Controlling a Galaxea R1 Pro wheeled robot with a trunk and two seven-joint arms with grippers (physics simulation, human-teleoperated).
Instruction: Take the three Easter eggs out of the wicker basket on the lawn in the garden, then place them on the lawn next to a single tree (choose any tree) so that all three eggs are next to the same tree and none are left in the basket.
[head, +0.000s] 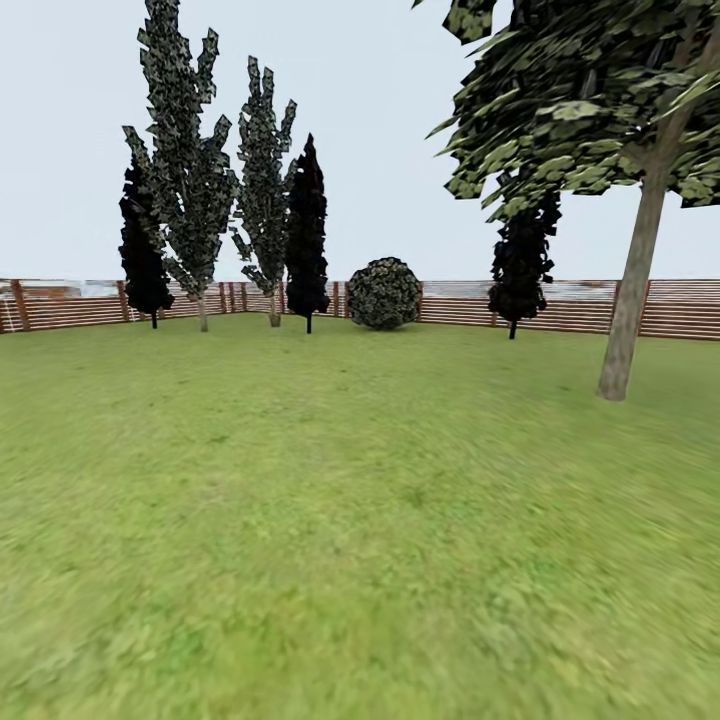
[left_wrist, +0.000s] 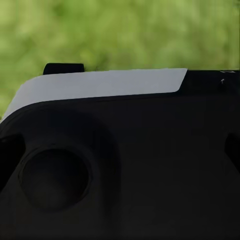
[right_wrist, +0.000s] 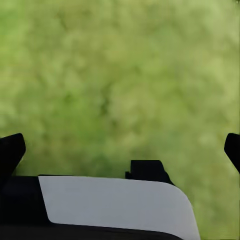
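Note:
The lawn (head: 330, 520) stretches wide and green ahead of me in the head view. A tree (head: 630, 290) with a slim pale trunk and dark leaf clumps stands at the right, a few metres off. The Easter eggs and the wicker basket are out of view. In the right wrist view my right gripper (right_wrist: 120, 150) is open over bare grass, its dark fingertips (right_wrist: 10, 152) at the picture's edges. In the left wrist view my left gripper (left_wrist: 120, 155) is open too, its fingertips (left_wrist: 9, 157) dim against a black and white part of my own body (left_wrist: 100, 85).
A brown slat fence (head: 680, 310) rings the far side of the garden. In front of it stand narrow black conifers (head: 307, 235), two tall grey-green trees (head: 185, 150) and a round bush (head: 383, 293). Open grass lies between me and them.

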